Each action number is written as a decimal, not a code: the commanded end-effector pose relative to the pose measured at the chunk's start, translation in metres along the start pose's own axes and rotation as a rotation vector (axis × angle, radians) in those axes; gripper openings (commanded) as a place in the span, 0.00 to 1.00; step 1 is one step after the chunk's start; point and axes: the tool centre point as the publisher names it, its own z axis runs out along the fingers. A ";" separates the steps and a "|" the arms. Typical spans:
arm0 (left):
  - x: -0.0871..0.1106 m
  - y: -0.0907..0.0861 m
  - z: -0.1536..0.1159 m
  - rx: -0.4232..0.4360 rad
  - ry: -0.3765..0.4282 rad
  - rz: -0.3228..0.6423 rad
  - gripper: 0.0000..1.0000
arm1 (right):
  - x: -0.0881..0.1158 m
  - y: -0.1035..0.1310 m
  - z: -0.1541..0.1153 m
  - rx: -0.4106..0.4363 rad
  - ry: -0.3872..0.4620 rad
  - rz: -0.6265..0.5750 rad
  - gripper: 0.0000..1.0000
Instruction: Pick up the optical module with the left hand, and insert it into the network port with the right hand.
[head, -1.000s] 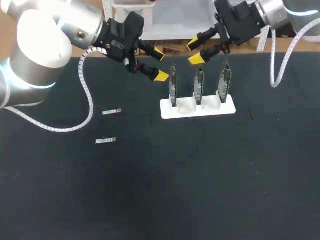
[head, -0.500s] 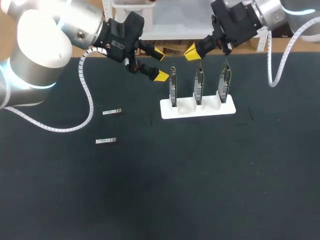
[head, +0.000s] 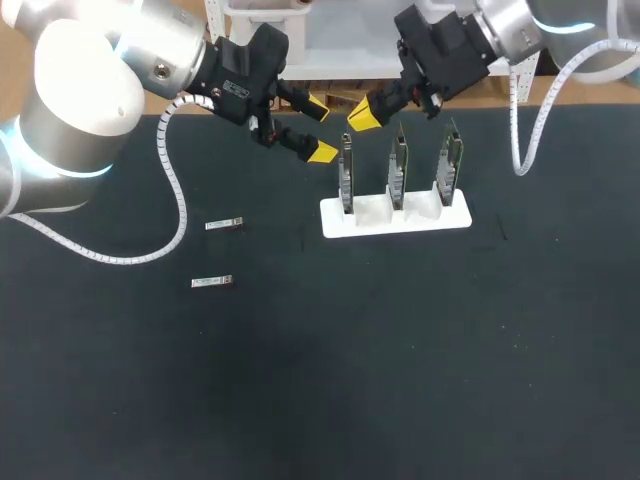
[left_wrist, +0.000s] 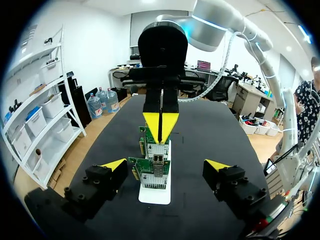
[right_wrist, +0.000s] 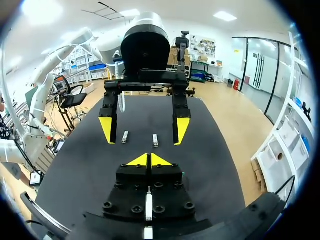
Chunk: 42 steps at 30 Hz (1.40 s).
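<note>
Pickup not begun. Left claw (head: 320, 130) is spread open and empty, beside the three upright boards (head: 398, 170) in the white stand (head: 395, 218). Right claw (head: 362, 115) is pinched closed on nothing, just over the board tops. A module (head: 225, 224) and a second module (head: 212, 282), small flat silver bars, lie on the black counter (head: 400, 360), well apart from both claws. Next, the left claw likely drops to one, straddling its narrow sides.

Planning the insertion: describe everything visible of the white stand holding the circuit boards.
The white stand is a low, plastic-looking rectangular block lying flat on the black table, near its far edge. Three green circuit boards stand upright on edge in it, in a row; metal ports show on them.
</note>
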 end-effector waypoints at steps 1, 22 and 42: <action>-0.001 0.000 0.001 -0.002 0.006 -0.003 1.00 | -0.002 -0.005 0.005 -0.010 0.002 -0.002 0.00; -0.001 0.000 0.001 -0.002 0.006 -0.003 1.00 | 0.000 -0.012 0.018 -0.011 0.020 0.009 0.00; -0.001 0.000 0.001 -0.002 0.006 -0.003 1.00 | 0.001 -0.010 0.017 -0.016 0.009 0.023 0.00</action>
